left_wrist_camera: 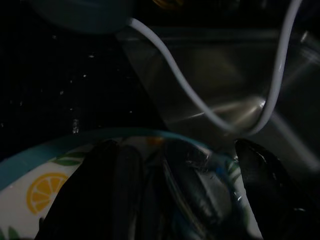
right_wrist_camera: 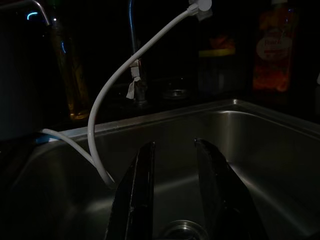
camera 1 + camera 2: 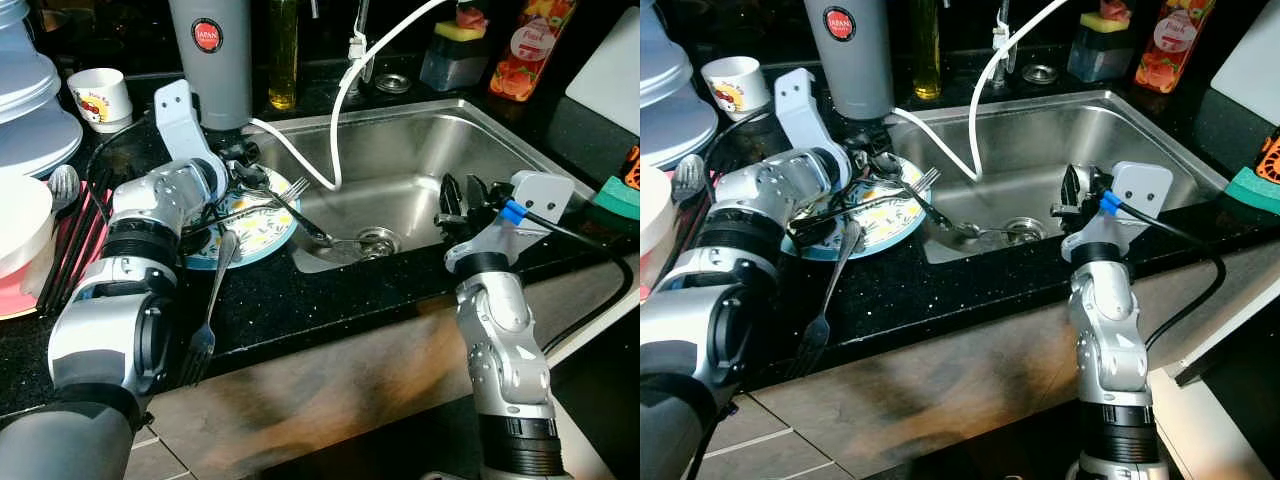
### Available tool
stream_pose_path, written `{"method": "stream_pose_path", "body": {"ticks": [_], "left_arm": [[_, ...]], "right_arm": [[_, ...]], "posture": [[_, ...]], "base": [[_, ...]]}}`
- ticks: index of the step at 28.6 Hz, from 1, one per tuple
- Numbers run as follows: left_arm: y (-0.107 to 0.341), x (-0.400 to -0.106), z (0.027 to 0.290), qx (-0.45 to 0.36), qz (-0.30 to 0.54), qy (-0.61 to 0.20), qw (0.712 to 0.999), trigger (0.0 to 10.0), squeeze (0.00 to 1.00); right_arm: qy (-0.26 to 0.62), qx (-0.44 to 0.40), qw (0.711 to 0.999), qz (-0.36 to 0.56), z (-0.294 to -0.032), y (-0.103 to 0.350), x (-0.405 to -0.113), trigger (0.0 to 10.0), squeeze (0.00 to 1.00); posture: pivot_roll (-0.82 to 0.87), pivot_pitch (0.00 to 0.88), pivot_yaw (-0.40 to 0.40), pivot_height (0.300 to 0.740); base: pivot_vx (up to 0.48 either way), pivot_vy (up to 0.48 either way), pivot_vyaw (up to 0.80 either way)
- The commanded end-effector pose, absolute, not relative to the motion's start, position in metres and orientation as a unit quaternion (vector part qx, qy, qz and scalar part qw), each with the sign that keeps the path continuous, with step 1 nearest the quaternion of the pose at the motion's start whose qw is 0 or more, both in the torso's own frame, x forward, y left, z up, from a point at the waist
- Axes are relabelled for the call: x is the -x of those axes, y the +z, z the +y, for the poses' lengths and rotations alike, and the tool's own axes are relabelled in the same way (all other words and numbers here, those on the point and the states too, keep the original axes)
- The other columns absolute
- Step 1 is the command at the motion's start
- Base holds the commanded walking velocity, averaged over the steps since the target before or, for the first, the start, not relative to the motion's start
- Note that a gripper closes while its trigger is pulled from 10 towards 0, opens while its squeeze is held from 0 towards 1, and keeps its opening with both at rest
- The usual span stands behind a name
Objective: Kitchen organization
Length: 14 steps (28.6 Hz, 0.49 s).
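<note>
Left gripper (image 3: pixel 240 165) is hovering right over the lemon-print plate (image 3: pixel 262 232) sitting on the black tabletop (image 3: pixel 330 300) at the sink's (image 3: pixel 500 140) 9 o'clock edge. Its jaws are standing apart with something dark and shiny between them — looks like a spoon (image 1: pixel 192 187), though the wrist view is too murky to say if they're actually touching it. A couple of forks (image 3: pixel 290 190) are lying across the plate, and another fork (image 3: pixel 208 320) is trailing off it toward 6 o'clock.

Right gripper (image 3: pixel 462 195) is hanging over the sink's near rim, jaws apart, holding nothing — pointing across the basin toward the sink's far side. A white hose (image 3: pixel 345 90) is drooping into the basin from 12 o'clock.
</note>
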<state>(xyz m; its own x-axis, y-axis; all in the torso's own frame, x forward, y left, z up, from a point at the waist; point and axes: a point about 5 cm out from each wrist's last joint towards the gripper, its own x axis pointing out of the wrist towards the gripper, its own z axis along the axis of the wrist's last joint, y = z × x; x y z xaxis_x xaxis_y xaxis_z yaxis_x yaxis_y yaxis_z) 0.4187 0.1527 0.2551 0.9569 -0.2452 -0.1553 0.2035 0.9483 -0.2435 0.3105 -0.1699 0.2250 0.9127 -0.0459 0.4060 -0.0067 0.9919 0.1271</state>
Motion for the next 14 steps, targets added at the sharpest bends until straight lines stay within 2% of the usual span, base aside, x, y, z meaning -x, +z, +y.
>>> {"method": "stream_pose_path", "body": {"ticks": [1, 2, 3, 9, 14], "left_arm": [[0.230, -0.416, 0.148, 0.079, 0.133, -0.124, 0.980, 6.4, 0.00], [0.226, -0.415, 0.148, 0.059, 0.136, -0.125, 0.981, 2.4, 0.00], [0.223, -0.414, 0.148, 0.047, 0.138, -0.126, 0.981, 0.0, 0.00], [0.215, -0.413, 0.152, 0.018, 0.139, -0.112, 0.984, 0.0, 0.00], [0.225, -0.415, 0.158, 0.018, 0.104, -0.087, 0.991, 0.0, 0.00]], "right_arm": [[-0.015, -0.064, 0.976, -0.208, -0.172, 0.225, -0.308, 10.0, 0.00], [-0.015, -0.064, 0.976, -0.208, -0.172, 0.225, -0.308, 10.0, 0.00], [-0.015, -0.064, 0.976, -0.207, -0.172, 0.225, -0.308, 10.0, 0.00], [-0.013, -0.064, 0.976, -0.208, -0.172, 0.225, -0.309, 10.0, 0.00], [-0.011, -0.063, 0.976, -0.208, -0.172, 0.226, -0.310, 10.0, 0.00]], "posture": [[0.01, 0.106, -0.007, 0.740], [0.01, 0.106, -0.007, 0.740], [0.01, 0.106, -0.007, 0.740], [0.01, 0.101, -0.011, 0.740], [0.02, 0.098, -0.015, 0.740]], "base": [[0.000, 0.000, 0.00], [0.000, 0.000, 0.00], [0.000, 0.000, 0.00], [0.000, 0.000, 0.00], [0.000, 0.000, 0.00]]}}
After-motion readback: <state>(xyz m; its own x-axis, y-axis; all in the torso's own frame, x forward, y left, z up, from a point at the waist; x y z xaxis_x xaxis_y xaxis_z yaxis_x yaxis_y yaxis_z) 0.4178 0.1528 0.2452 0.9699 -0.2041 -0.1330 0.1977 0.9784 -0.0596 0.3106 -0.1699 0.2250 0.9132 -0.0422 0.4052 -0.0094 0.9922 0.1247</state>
